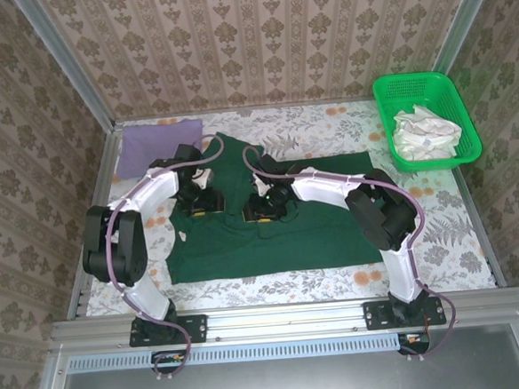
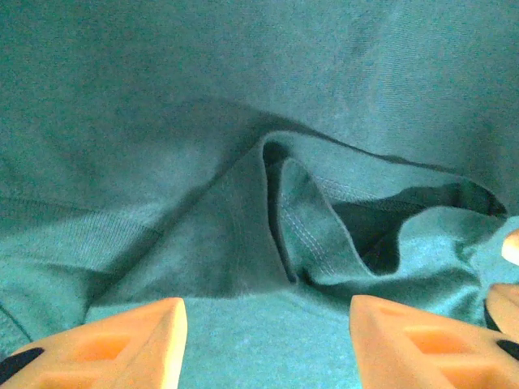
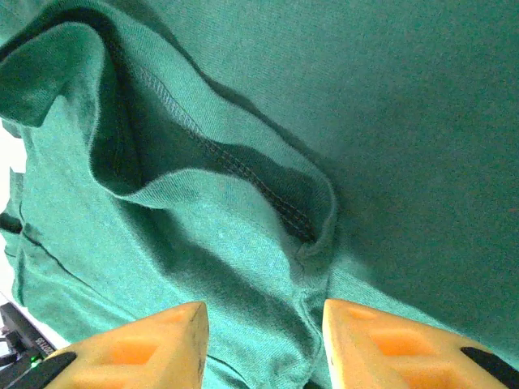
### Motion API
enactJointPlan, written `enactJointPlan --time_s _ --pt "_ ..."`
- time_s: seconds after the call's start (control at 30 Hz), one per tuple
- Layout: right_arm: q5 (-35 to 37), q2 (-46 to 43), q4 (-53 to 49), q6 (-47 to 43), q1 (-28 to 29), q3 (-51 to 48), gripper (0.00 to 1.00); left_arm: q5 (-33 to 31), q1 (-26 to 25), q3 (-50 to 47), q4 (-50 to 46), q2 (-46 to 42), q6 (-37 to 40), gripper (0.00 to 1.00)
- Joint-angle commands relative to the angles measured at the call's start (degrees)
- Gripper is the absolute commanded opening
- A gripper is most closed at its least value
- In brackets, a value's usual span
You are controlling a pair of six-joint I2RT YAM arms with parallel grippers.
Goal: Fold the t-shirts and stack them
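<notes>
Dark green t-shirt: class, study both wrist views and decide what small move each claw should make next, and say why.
Probably lower both claws a little and close them on the cloth. The left claw and right claw are open over the dark green t-shirt, each with a raised hem fold ahead of its fingers, and nothing is gripped yet.

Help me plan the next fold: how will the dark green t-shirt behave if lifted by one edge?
Likely floppy: the dark green t-shirt lies in soft rumples, its stitched hem curling over itself. It would probably drape and sag. Pushed, it seems apt to bunch rather than slide, as the folds suggest.
</notes>
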Motion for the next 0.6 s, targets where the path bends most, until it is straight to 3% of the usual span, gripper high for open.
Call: enactJointPlan --time_s 0.0,0.13,0.43,0.57 --pt "1.8 1.9 -3.8 -2.2 0.1 2.7 0.43 -3.6 -1.3 2.7 -1.7 1.9 2.4 0.56" --pt "1.9 3.0 -4.0 -2.3 0.1 3.8 0.43 -5.7 -2.6 3.2 -1.8 2.8 3.1 0.55" --pt "3.7 6.8 -8.3 -3.9 0.2 8.6 0.33 -9.5 -3.4 5.2 -2.2 6.0 2.8 0.34" --pt "4.6 7.1 -9.9 -4.6 0.1 10.0 0.32 -9.8 -3.7 5.2 -2.3 6.4 3.0 0.35"
